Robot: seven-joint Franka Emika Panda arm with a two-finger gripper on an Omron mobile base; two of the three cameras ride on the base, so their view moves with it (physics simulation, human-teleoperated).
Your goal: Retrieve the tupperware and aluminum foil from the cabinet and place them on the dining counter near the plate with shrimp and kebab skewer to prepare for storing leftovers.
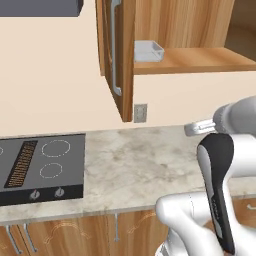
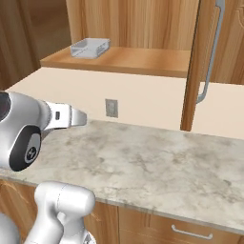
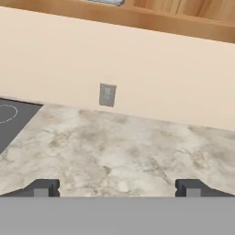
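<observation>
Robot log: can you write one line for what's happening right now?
cabinet: door open | tupperware: on shelf, untouched | gripper: open, empty, over worktop | foil: unseen

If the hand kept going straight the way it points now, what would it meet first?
Probably the beige wall near the outlet, above the marbled worktop. Nothing stands between; the hand is open. Depth is uncertain.

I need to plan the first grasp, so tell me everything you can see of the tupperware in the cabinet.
The tupperware is a shallow, pale grey-white rectangular container with rounded corners and a raised rim, plastic by its look. It has no lid and seems empty. It sits upright and flat on the cabinet's wooden shelf, near the front edge, at the end by the open door. Nothing else touches it. The gripper, jaws apart, is low over the marbled worktop, well below it.
</observation>
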